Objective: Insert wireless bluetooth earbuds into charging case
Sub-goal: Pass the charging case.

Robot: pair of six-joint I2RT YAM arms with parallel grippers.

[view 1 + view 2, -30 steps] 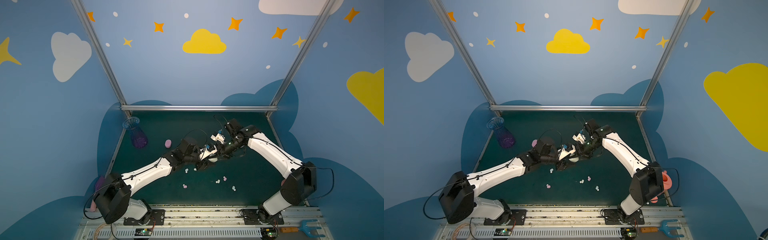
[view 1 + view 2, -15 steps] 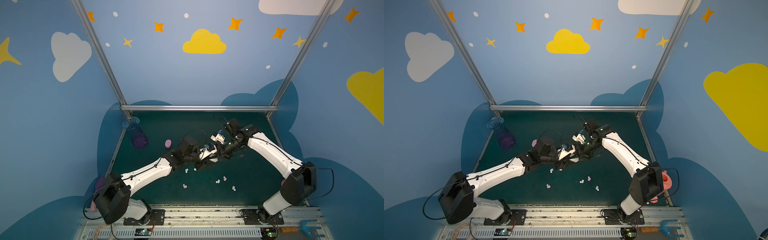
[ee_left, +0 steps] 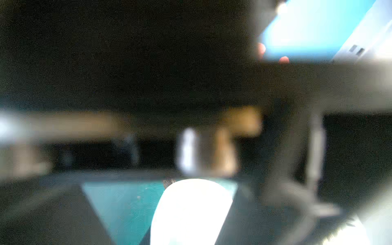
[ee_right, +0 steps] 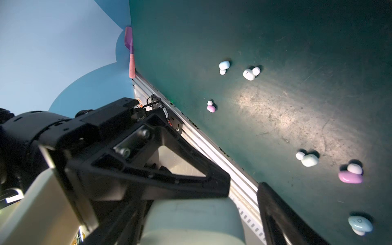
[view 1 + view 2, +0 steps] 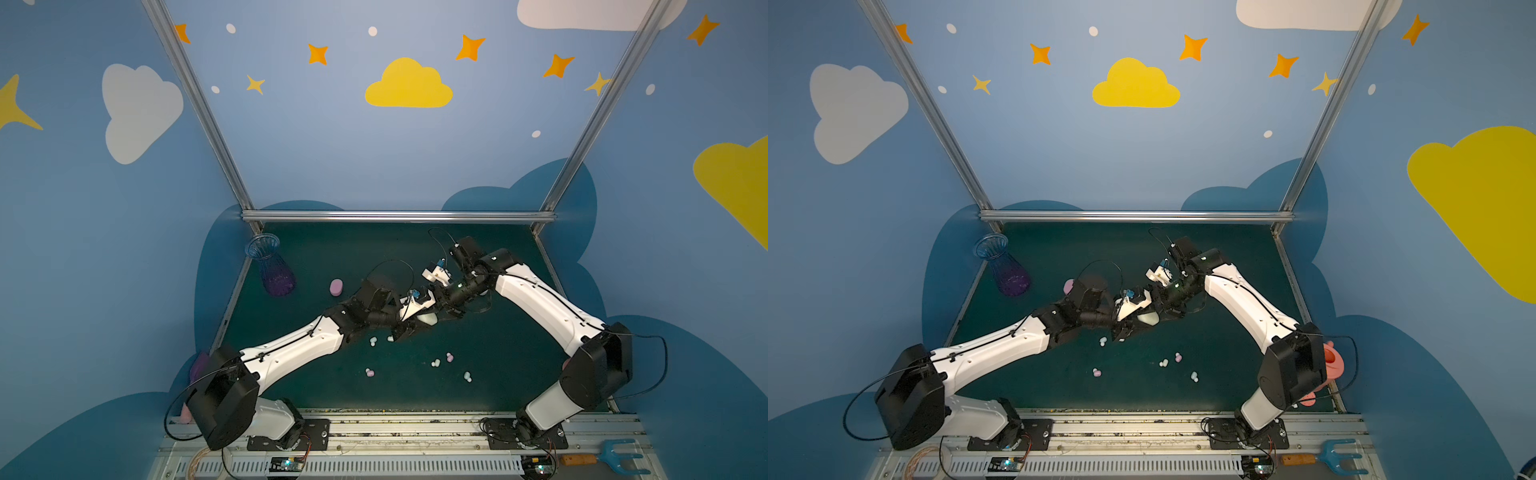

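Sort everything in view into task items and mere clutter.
For the job: six loose earbuds; cream charging case; pink oval case.
Just lying about: purple vase; blue toy rake; pink spatula.

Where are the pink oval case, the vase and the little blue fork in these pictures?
pink oval case (image 5: 336, 287): in a top view, middle of its top.
vase (image 5: 277, 279): in a top view, its purple belly.
blue fork (image 5: 609, 456): in a top view, base of its tines.
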